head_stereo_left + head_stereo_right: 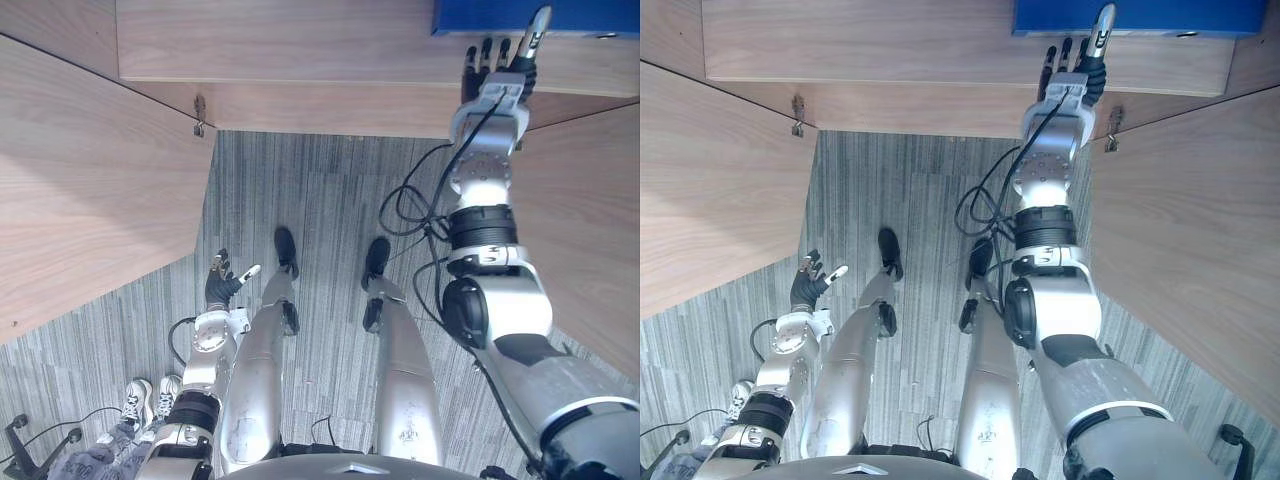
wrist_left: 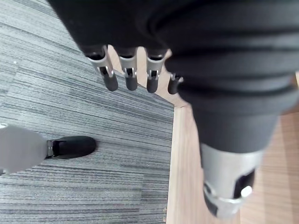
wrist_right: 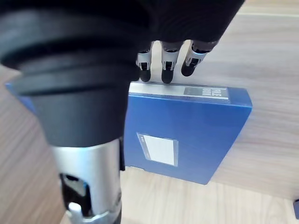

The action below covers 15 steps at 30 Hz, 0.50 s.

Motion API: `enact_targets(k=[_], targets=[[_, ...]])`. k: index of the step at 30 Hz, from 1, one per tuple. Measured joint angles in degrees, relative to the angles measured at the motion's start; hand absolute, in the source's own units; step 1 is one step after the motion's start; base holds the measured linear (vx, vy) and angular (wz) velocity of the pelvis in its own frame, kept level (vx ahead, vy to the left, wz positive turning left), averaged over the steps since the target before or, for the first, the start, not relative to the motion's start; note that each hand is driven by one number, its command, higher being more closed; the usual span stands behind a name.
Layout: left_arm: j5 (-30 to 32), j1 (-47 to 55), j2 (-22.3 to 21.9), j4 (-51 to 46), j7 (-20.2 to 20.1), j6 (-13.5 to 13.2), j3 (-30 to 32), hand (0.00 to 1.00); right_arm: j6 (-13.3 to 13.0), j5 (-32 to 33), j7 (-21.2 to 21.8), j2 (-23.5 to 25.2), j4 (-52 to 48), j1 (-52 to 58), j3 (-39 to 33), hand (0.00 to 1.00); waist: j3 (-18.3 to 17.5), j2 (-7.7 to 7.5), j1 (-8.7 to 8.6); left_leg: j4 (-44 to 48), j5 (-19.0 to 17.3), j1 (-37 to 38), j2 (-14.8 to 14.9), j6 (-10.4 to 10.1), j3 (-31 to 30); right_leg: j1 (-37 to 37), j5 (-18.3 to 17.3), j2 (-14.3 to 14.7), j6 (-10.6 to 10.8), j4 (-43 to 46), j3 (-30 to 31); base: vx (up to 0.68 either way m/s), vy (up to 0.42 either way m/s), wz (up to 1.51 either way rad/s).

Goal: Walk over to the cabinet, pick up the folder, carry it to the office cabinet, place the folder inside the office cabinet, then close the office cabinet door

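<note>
Right wrist view gives us the clearest reading: the right hand (image 3: 166, 70) has its fingers straight and apart, holding nothing, with the dark tips at the labelled edge of the blue folder (image 3: 187, 126) (touching or just short of it, we cannot tell). The folder lies flat on the wooden shelf (image 1: 300, 50), at the upper right of the left eye view, between the open doors (image 1: 90, 190). The left hand (image 1: 220, 285) hangs relaxed and open at the lower left, above the carpet (image 2: 70, 93).

We judge that the placing is nearly done and the step in hand is the last push. To do it well, we keep the fingers straight and press on the middle of the edge, so the folder slides without turning. The thumb reaches over the folder's cover, so we lift it clear before we draw the arm back, otherwise it can drag the folder out. The folder must also sit deep enough that no corner meets the doors when they close.
</note>
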Motion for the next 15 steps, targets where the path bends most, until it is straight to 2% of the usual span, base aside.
enact_targets(k=[3,8,12,15], targets=[[-0.01,-0.66,-0.01,0.03,0.22,0.46,0.09,0.00,-1.18,0.89,0.14,1.54,-2.68,2.26,-0.09,0.00,0.00,0.00,-0.15,-0.20,0.01,0.02,0.00,0.01,0.13,0.05,0.19,0.05,0.15,-0.40,0.06,0.01,-0.034,-0.02],[0.00,-2.27,-0.03,0.02,0.94,1.06,0.52,0.00,-1.43,-1.04,-0.53,2.73,-9.47,7.13,0.07,0.00,0.00,-0.01,-0.47,-0.21,0.07,0.08,0.02,0.13,0.26,0.30,0.48,0.13,0.26,-1.02,0.15,0.00,-0.007,-0.01],[0.06,-3.70,-0.06,0.01,1.20,1.75,0.53,0.00,-0.70,-10.27,-3.83,2.55,-14.73,11.45,0.49,0.00,-0.01,-0.03,-0.83,-0.21,0.06,0.15,0.27,0.15,0.36,0.61,0.91,0.48,0.21,-1.75,0.23,0.01,-0.025,-0.03],[0.20,-4.34,-0.23,0.01,2.03,2.20,0.67,0.00,1.90,-18.48,-5.75,2.41,-17.83,14.87,0.62,0.00,-0.01,-0.04,-1.11,-0.21,-0.03,0.59,0.54,0.14,0.42,1.26,1.20,0.83,0.17,-2.43,0.23,0.02,-0.032,-0.05]])
